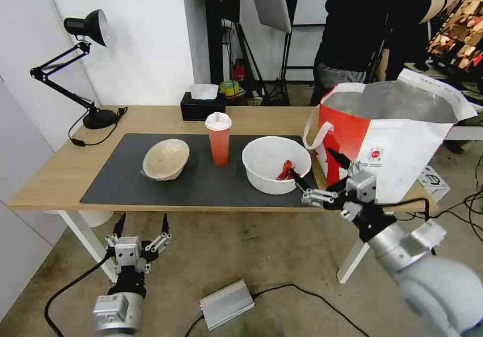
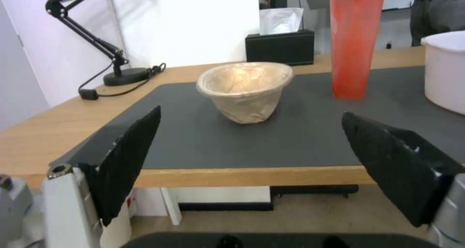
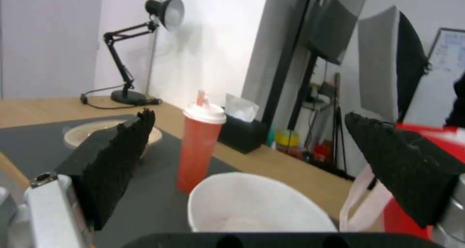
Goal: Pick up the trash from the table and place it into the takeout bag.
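Observation:
On the dark mat of the table (image 1: 60, 176) stand a shallow beige bowl (image 1: 166, 159) (image 2: 245, 90) (image 3: 77, 133), an orange-red cup with a white lid (image 1: 219, 139) (image 2: 355, 40) (image 3: 199, 151) and a large white bowl (image 1: 276, 164) (image 3: 254, 204) (image 2: 445, 71) with red scraps inside. The white and red takeout bag (image 1: 387, 136) (image 3: 412, 139) stands open at the table's right end, foil lining showing. My right gripper (image 1: 316, 168) (image 3: 252, 175) hangs open at the table's front edge, beside the white bowl's right rim. My left gripper (image 1: 142, 224) (image 2: 249, 168) is open, low in front of the table, facing the beige bowl.
A black desk lamp (image 1: 83, 65) and its cord sit at the table's back left, a black tissue box (image 1: 203, 106) at the back centre. A grey metal box (image 1: 226, 304) and cables lie on the floor. A person stands behind the bag.

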Controlling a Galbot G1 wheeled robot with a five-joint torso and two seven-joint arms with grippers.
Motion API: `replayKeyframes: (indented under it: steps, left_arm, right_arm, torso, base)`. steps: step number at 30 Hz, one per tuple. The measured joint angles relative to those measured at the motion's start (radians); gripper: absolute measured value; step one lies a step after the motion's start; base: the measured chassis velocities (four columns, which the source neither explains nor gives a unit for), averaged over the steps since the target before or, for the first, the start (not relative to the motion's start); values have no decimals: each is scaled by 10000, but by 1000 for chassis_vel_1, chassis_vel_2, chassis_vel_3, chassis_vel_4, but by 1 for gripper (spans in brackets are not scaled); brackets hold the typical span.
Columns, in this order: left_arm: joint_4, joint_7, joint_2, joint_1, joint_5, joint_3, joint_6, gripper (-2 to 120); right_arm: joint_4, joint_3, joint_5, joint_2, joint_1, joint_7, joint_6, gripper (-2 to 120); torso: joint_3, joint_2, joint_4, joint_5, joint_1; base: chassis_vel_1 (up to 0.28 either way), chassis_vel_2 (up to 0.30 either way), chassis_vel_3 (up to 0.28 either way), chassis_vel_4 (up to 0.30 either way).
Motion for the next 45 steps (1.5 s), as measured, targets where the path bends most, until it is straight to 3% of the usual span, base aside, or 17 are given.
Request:
replayKeyframes:
  steps: [6,12,20,22,25,27,35,45]
  left_arm:
    - [-27,0,-5,-2,5,-46,8,100]
    - [-8,1,-8,-12,5,-91,17,100]
    - [4,-1,-12,11,4,-136,19,100]
    - [4,-3,-12,18,3,-139,19,100]
    - [3,-6,-12,23,0,-145,16,100]
    - [3,-8,-11,26,-6,-157,11,100]
    - [62,-14,-9,0,-18,-162,-8,100]
    - [170,-17,-9,-83,-17,-126,-10,100]
  right_arm:
    - [-565,-347,829,-766,1152,-459,-4,100]
    - [-1220,-1331,2197,-1443,2683,-1155,-47,100]
    - [-1801,-2438,3687,-1976,3808,-1869,-730,100]
    - [-1925,-2763,4435,-2195,4269,-2088,-1334,100]
    - [-2091,-3014,4597,-2297,4625,-2241,-1577,100]
    - [-2216,-3120,4561,-2381,5029,-2355,-2260,100]
    - [-2839,-3356,3412,-2790,5814,-3365,-2546,100]
    - [-3173,-3735,2951,-2920,6299,-3561,-3416,100]
  torso:
    - [0,0,0,0,1]
    - [1,-1,2,-2,1]
    - [-1,0,1,-1,0]
    - [-1,0,0,-3,0]
    - [0,0,1,-1,0]
    - [-1,0,1,-3,1]
    - [-1,-1,0,-2,-1]
    - [-1,0,0,-2,0]
  base:
    - [0,0,0,0]
    - [0,0,0,0]
    - [0,0,0,0]
    - [0,0,0,0]
    - [0,0,0,0]
    - [0,0,0,0]
    - [0,0,0,0]
    - [0,0,0,0]
